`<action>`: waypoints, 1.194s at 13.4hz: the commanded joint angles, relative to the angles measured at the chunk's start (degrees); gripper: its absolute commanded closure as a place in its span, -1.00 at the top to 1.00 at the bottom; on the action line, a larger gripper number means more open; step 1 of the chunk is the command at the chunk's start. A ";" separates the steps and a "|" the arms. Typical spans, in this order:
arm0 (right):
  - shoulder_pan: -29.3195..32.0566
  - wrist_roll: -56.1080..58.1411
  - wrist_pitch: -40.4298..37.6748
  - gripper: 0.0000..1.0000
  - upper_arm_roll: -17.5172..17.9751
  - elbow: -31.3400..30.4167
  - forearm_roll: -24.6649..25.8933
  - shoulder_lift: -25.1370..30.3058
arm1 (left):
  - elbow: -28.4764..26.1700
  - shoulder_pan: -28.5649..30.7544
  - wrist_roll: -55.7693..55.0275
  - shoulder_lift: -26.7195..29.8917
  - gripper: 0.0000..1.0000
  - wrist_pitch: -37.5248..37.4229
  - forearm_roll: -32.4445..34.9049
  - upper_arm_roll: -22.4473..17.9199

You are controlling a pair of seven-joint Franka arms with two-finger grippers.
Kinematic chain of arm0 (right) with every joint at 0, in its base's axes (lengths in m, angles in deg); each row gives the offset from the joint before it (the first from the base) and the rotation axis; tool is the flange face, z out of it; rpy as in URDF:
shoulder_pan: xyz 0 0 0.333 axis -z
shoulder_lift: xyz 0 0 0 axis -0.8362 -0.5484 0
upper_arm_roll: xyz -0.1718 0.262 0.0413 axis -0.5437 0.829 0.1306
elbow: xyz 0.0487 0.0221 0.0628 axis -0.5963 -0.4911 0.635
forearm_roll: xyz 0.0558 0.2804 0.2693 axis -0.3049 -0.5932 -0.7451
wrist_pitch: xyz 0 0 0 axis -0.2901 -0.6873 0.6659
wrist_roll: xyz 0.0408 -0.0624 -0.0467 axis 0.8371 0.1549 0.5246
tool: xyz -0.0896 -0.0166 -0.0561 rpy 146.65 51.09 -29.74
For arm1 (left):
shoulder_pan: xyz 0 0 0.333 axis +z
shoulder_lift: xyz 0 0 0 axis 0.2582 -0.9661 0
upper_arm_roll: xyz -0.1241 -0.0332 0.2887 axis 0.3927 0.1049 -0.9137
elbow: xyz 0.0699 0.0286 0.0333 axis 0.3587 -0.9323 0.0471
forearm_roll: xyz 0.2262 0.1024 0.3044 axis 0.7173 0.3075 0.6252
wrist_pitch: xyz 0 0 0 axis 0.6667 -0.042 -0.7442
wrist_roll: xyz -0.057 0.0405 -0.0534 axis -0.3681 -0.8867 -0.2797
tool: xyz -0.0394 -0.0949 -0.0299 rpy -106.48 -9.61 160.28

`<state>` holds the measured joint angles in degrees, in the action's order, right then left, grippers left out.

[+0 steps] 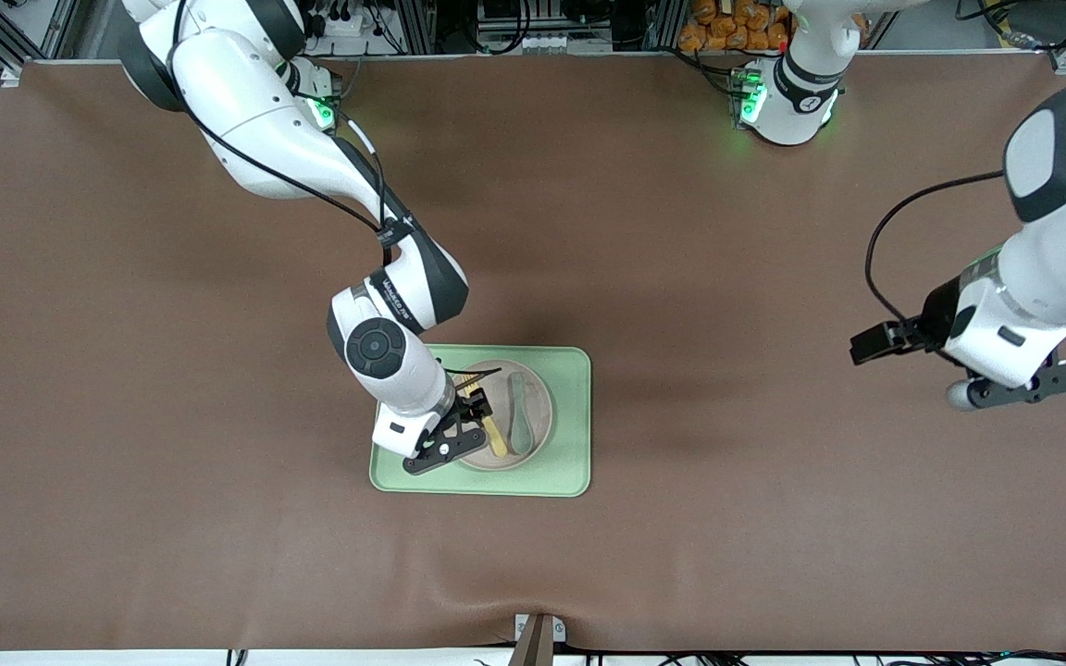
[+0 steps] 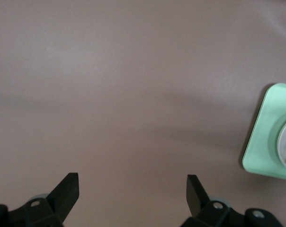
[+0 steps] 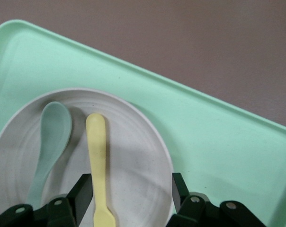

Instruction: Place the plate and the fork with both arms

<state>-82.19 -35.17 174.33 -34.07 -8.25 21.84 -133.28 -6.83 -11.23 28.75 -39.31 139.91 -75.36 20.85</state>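
On the brown tabletop (image 1: 681, 277) a light-green tray (image 1: 572, 425) lies nearer the right arm's end, its long sides running across the front camera's view. The plate (image 1: 540, 407) sits on that tray, and on the plate two utensils lie side by side: the pale-yellow fork (image 1: 494, 435) and a grey-green spoon (image 1: 520, 416), the spoon on the side toward the left arm's end. The fork's long axis runs roughly along the tray's short sides, tilted a little; its handle end lies nearer the front camera, and the tined end points away from it, under the tool, where I cannot make the tines out. The spoon runs nearly parallel to it. The right arm reaches down from its base to the tray, and the right tool (image 1: 470, 413) is low over the plate with its fingers spread to either side of the fork; from the right wrist view the fork (image 3: 98, 165) runs up between the two black fingers (image 3: 81, 191), neither of which visibly touches it. The left arm waits well apart, at its own end of the table, with the left tool (image 2: 132, 189) over bare tabletop, fingers spread and holding nothing; only a corner of the tray (image 2: 266, 142) shows at the edge of its wrist view.
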 commanded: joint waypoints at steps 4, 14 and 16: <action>-3.03 -1.94 1.97 0.34 -1.01 1.49 1.47 -2.83 | -4.04 1.72 0.76 4.52 1.00 -4.05 1.20 0.91; -3.47 -3.17 2.58 0.12 -1.01 -1.06 1.91 -2.83 | -4.04 1.98 3.56 4.69 1.00 -3.61 1.20 1.00; -3.47 -3.17 2.58 0.00 -1.01 -1.06 2.44 -2.74 | -3.78 1.98 4.45 5.22 1.00 -3.61 1.28 0.74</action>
<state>-85.09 -36.68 176.14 -34.70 -9.29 22.41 -135.89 -9.66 -10.17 31.68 -36.08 136.21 -75.32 21.07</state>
